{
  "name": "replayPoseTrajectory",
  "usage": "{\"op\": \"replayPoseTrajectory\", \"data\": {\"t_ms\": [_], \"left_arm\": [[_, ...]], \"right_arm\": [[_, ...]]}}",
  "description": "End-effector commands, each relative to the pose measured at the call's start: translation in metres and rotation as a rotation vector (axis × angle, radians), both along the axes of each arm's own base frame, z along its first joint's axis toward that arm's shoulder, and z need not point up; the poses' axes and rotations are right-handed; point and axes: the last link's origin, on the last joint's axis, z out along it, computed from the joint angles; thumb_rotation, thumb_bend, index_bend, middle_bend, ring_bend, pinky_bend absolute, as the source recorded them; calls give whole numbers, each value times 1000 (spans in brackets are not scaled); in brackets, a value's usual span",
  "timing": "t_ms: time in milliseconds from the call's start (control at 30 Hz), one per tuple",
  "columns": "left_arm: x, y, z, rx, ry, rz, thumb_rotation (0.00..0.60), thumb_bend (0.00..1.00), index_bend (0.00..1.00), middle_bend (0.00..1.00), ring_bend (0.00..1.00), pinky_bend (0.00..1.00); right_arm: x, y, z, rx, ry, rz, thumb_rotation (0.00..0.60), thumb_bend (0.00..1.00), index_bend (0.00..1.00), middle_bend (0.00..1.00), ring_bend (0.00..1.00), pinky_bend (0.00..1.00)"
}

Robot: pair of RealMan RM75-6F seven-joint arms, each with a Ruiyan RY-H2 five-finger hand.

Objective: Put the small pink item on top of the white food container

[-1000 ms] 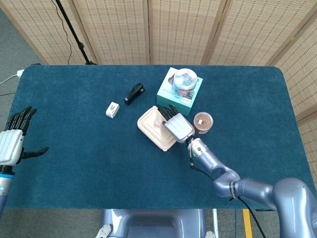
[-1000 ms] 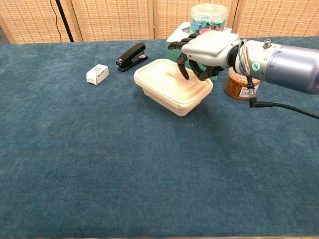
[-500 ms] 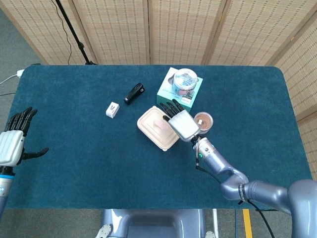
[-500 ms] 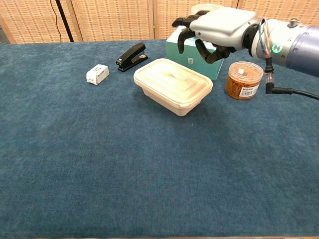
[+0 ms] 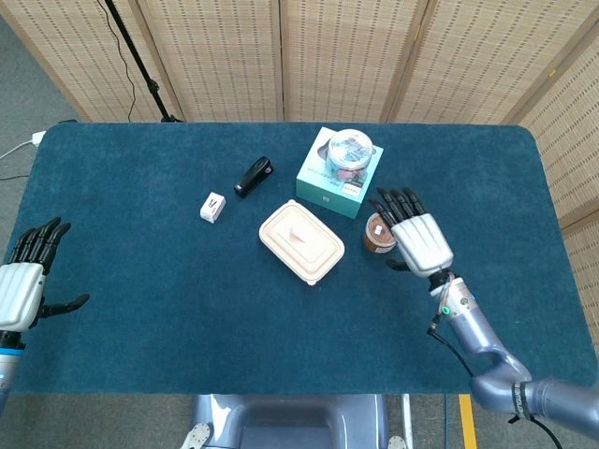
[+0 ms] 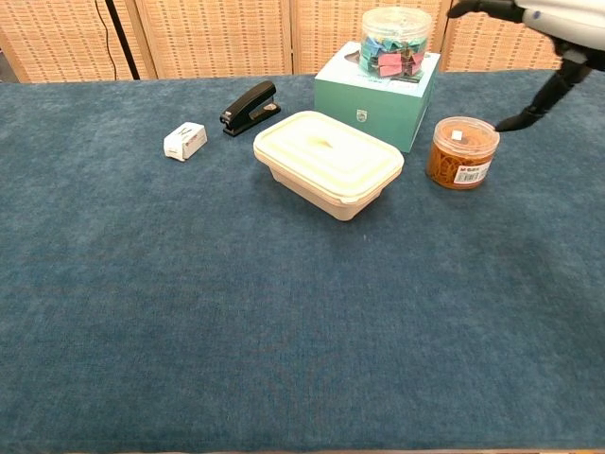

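The left hand (image 5: 23,285) waits at the table's (image 5: 140,309) left edge, its fingers (image 5: 37,234) spread and holding nothing. Everything else lies well off to the right of them.

Next come a small white box (image 5: 213,207) with a dark mark on top that I cannot read, and a black stapler (image 5: 253,176) just beyond it.

The container (image 5: 301,241) sits mid-table, with its long axis running from far-left to near-right in the head view. In that view a faint pinkish patch (image 5: 298,233) shows on the centre of the lid. I take this for the pink item, already resting on top. The chest view shows only a raised hump there, so I cannot be sure.

Behind the container stands a teal box (image 5: 339,178) carrying a clear jar (image 5: 350,152) of coloured clips. The box's front bears a small logo, too small to read. To the right is 1 orange jar (image 6: 461,151) with a white barcode label whose text is illegible.

The right hand (image 5: 416,238) hovers just right of the orange jar, palm down. Its fingers (image 5: 393,201) are fanned apart and empty. The container lies to their left, past the orange jar, and this hand is far nearer to it than the left hand. The placing looks done, so pulling clear without clipping the orange jar is probably all that is left.
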Motion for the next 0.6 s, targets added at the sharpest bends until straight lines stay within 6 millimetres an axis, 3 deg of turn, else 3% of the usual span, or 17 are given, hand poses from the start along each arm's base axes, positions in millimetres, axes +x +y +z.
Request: {"op": "replayPoseTrajectory", "data": {"t_ms": [33,400,467,600], "left_arm": [[-9,-11,-4,-8,-20,-15,600,0,0,0,0,0],[-28,-17,-11,34,0,-5,600,0,0,0,0,0],[-33,-19,-12,30,25,17,600,0,0,0,0,0],[-36,-18,-14,17,40,35,600,0,0,0,0,0]], "right_arm": [[-33,20,14,-12,-14,-47,600,0,0,0,0,0],[-111,73,37,-134,-1,-178,600,0,0,0,0,0],[-128,92,39,-148,-17,-221,600,0,0,0,0,0],[-136,102,42,-165,-31,-229,600,0,0,0,0,0]]}}
